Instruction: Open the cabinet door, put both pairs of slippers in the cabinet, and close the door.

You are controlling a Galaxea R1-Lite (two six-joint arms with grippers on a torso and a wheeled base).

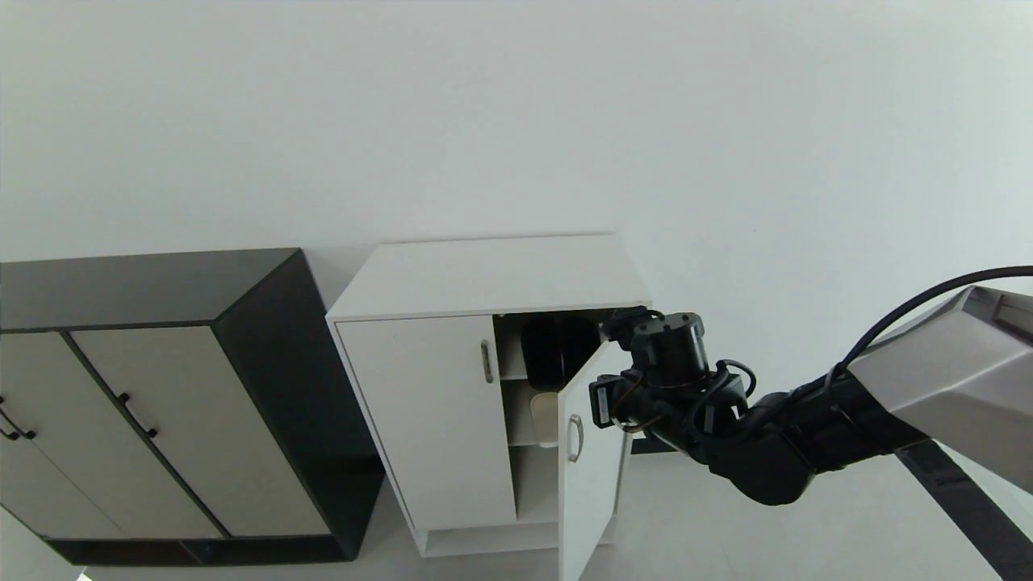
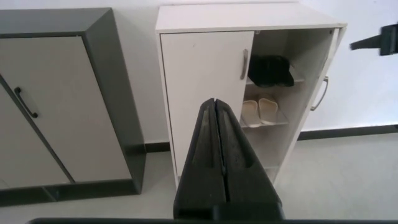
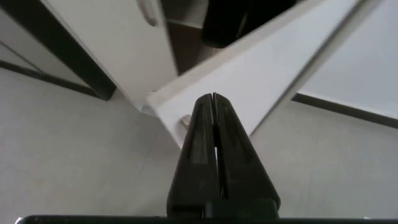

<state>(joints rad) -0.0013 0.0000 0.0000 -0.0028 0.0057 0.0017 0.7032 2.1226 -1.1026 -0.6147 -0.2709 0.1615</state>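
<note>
The white cabinet (image 1: 484,282) has its left door shut and its right door (image 1: 593,452) standing partly open. A black pair of slippers (image 1: 557,347) lies on the top shelf and a cream pair (image 1: 545,415) on the shelf below; both pairs, black (image 2: 270,70) and cream (image 2: 261,111), also show in the left wrist view. My right gripper (image 1: 620,321) is shut and empty at the open door's upper outer edge, its tip (image 3: 214,99) close against the door panel (image 3: 261,74). My left gripper (image 2: 214,102) is shut and empty, well back from the cabinet front.
A black cabinet (image 1: 161,387) with beige doors stands against the wall just left of the white one. Bare light floor (image 1: 726,532) lies in front and to the right. A dark skirting strip (image 2: 348,132) runs along the wall.
</note>
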